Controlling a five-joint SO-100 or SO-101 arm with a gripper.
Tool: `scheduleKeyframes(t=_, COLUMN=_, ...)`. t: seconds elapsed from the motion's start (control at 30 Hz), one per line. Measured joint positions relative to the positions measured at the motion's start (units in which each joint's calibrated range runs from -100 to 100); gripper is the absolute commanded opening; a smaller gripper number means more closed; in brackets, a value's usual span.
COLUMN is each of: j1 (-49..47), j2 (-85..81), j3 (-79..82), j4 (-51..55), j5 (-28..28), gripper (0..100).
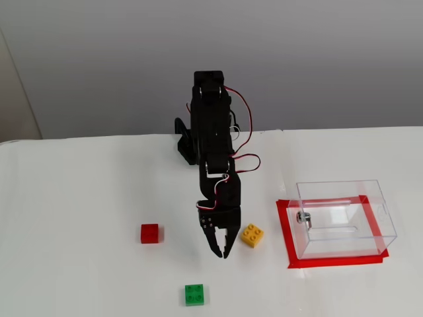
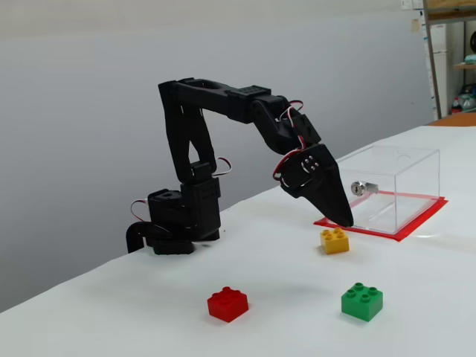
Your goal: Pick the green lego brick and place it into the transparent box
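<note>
View A (fixed, high, looking down the table):
- landmark: transparent box (image 1: 345,218), on a red tape frame (image 1: 288,238), right side of the white table (image 1: 79,198)
- box contents: only its small metal fitting (image 1: 303,216) on the left wall, no brick inside
- gripper (image 1: 221,251): left of the box, above the table, tips down; fingers look together, nothing between them
- yellow brick (image 1: 252,235): between gripper and box, just beside the gripper tips
- green lego brick (image 1: 194,294): well left of the box and nearer the camera, on the table, apart from the gripper
- red brick (image 1: 150,233): farthest left of the box

View B (fixed, low, from the side):
- landmark: transparent box (image 2: 387,190)
- gripper (image 2: 343,220): in front of the box's left end, off the table, closed to a point, empty
- yellow brick (image 2: 335,239): just below the gripper tips, near the box's front-left corner
- green lego brick (image 2: 362,301): in front of the box, nearest the camera, studs up, untouched
- red brick (image 2: 227,303): well left of the box
</note>
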Motion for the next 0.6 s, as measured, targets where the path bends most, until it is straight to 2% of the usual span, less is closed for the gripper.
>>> scheduleKeyframes(t=0.1, j1=-0.21, j2=2.20, j3=-2.38, j4=0.00, j5=0.10, gripper=3)
scheduleKeyframes(t=0.23, j1=1.71, j2=3.97, j3=-3.80, j4=0.00, j5=0.54, gripper=15)
scheduleKeyframes(t=0.3, j1=3.21, j2=4.57, j3=-3.88, j4=0.00, j5=1.76, gripper=18)
scheduleKeyframes(t=0.53, j1=6.62, j2=7.53, j3=-4.77, j4=0.00, j5=4.59, gripper=20)
scheduleKeyframes(t=0.6, j1=7.48, j2=8.63, j3=-6.09, j4=0.00, j5=5.47, gripper=23)
